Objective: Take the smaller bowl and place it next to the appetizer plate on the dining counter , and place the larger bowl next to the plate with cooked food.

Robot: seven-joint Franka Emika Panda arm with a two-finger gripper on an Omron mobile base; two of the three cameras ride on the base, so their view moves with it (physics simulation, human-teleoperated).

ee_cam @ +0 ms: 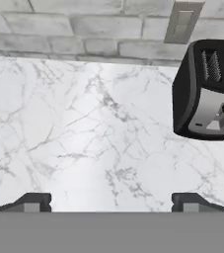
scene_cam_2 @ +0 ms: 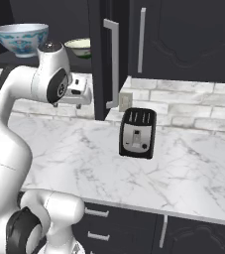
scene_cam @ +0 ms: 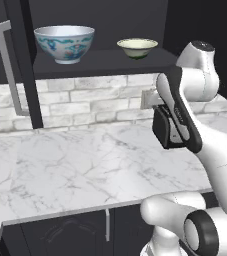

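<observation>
Two bowls stand on a dark shelf above the worktop. The larger bowl (scene_cam: pixel 64 43) (scene_cam_2: pixel 21 37), white with blue, red and green painting, is on the left. The smaller bowl (scene_cam: pixel 137 48) (scene_cam_2: pixel 79 47), shallow and greenish, is to its right; in the right base view a cabinet door covers part of it. My gripper (ee_cam: pixel 111 201) hangs open over the bare marble worktop (ee_cam: pixel 84 128), well below the shelf, with nothing between its fingertips (ee_cam: pixel 33 200). The dining counter, the appetizer plate and the plate with cooked food are out of view.
A black and silver toaster (scene_cam_2: pixel 138 133) (ee_cam: pixel 207 89) stands on the worktop to the right of the hand, below a wall outlet (scene_cam_2: pixel 126 101). The cabinet doors with long handles (scene_cam: pixel 7 65) (scene_cam_2: pixel 111 62) stand open at both sides of the shelf. White brick backs the worktop.
</observation>
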